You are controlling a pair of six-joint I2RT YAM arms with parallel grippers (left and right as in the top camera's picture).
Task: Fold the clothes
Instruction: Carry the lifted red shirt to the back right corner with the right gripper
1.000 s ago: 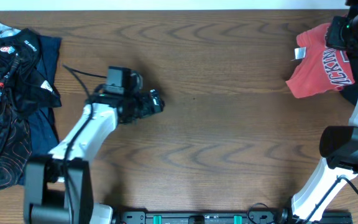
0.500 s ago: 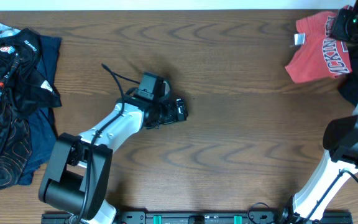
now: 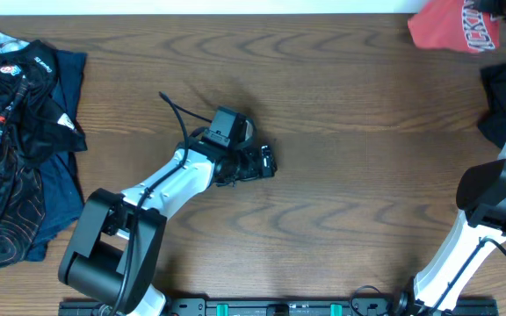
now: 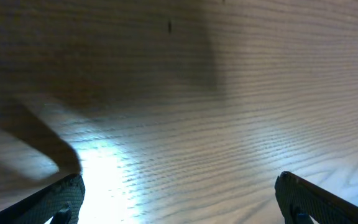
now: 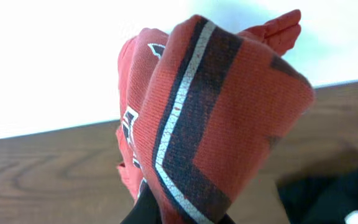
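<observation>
At the far left a heap of black and navy printed garments (image 3: 20,132) lies on the brown wooden worktop (image 3: 341,219). Toward the middle the left gripper (image 3: 269,163) hovers low over bare wood with its jaws spread wide, holding nothing. At the top right corner the coral-red cotton T-shirt with navy-and-white lettering (image 3: 446,26) hangs bunched from the right gripper (image 3: 503,10), which is clamped tight on a wad of the fabric. The shirt appears lifted near the worktop's back edge, not spread out. Below it a black cloth (image 3: 499,96) lies at the right edge. The shirt looks light, soft and limp: it will sag and crumple wherever unsupported, and a single pinch gathers several layers. Folding likely calls for laying it flat first, then taking hold at the shoulder seams or hem corners — one in each gripper.
</observation>
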